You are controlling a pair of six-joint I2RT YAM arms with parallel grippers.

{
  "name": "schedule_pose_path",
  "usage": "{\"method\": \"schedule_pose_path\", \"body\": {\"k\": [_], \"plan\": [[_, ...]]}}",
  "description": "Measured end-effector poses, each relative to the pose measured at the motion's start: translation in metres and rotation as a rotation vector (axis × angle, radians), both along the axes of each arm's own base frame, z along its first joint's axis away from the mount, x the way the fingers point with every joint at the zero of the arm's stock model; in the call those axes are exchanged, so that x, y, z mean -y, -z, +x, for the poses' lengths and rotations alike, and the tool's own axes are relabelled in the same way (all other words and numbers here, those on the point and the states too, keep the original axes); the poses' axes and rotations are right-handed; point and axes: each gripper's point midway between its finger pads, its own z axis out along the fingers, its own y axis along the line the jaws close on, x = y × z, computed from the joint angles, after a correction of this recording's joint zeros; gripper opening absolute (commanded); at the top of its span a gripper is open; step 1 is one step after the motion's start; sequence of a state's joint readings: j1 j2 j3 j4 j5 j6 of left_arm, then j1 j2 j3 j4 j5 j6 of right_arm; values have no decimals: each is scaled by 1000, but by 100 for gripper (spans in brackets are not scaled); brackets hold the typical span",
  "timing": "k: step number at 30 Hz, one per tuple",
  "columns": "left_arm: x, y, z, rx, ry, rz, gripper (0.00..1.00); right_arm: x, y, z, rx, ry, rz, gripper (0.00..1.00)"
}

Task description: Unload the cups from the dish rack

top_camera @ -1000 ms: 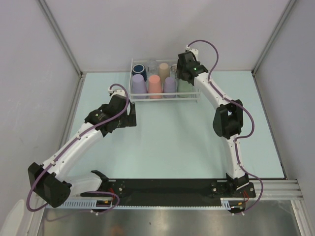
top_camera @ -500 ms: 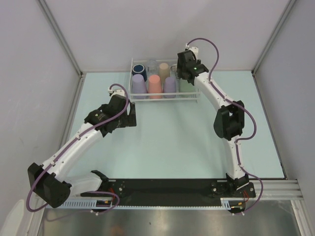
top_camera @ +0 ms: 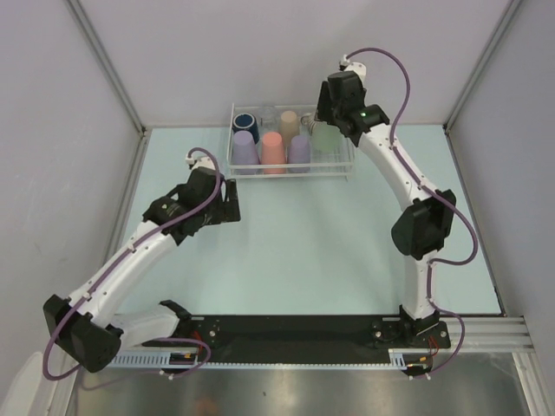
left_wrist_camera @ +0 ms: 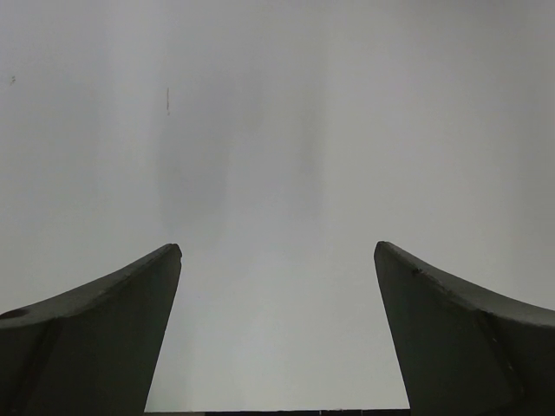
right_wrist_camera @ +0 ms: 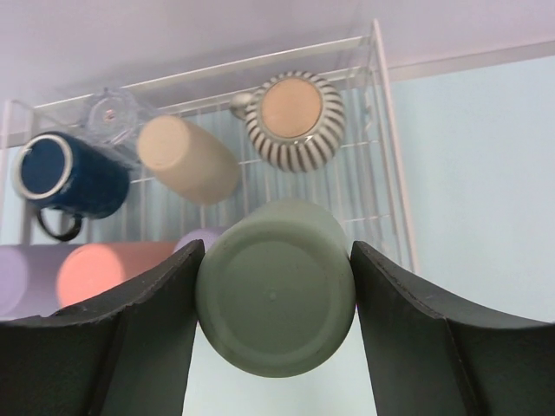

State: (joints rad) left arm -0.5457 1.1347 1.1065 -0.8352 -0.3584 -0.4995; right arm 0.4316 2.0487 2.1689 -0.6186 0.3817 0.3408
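Note:
The white wire dish rack (top_camera: 290,172) stands at the back of the table. My right gripper (top_camera: 328,130) is shut on the pale green cup (top_camera: 325,140) and holds it bottom-up above the rack's right end. In the right wrist view the green cup (right_wrist_camera: 276,299) fills the gap between both fingers. Below it in the rack (right_wrist_camera: 387,147) are a ribbed mug (right_wrist_camera: 293,120), a tan cup (right_wrist_camera: 186,159), a navy mug (right_wrist_camera: 65,176), a clear cup (right_wrist_camera: 111,113), a salmon cup (right_wrist_camera: 113,264) and two lavender cups (right_wrist_camera: 17,279). My left gripper (top_camera: 229,204) hangs open and empty, left of the rack.
Grey enclosure walls close in the pale green table (top_camera: 303,251) on three sides. The left wrist view shows only a plain grey surface between the open fingers (left_wrist_camera: 113,321). The arm bases sit on a black rail (top_camera: 295,334) at the near edge.
My right arm has risen with the pale green cup, lifting it out of the rack's right end. The left arm has shifted only slightly.

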Motion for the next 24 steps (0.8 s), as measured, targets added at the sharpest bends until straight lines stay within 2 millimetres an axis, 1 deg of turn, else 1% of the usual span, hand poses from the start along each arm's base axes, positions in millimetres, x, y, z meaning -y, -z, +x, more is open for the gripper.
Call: {"method": "schedule_pose_path", "body": {"k": [3,6,9,14,16,18,20,22,24], "plan": [[3,-8,-1,34,-3,-42,100,-1,-8,-9,4,-26,64,0],[8,-15,-1,73,-1,-99,100,0,-18,-22,9,-61,168,0],[15,-21,1,112,0,-165,100,7,-26,-36,14,-87,263,0],[31,-28,7,189,11,-310,100,20,-43,-74,39,-172,468,0],[38,-30,10,211,15,-378,100,28,-55,-90,67,-212,566,0],[47,-32,13,222,29,-450,100,36,-62,-107,88,-247,648,0],[60,-37,17,234,59,-550,100,43,-67,-125,124,-278,731,0],[76,-43,21,257,98,-668,100,36,-67,-148,133,-328,816,0],[90,-46,22,266,135,-785,100,20,-63,-170,120,-393,881,0]]}}
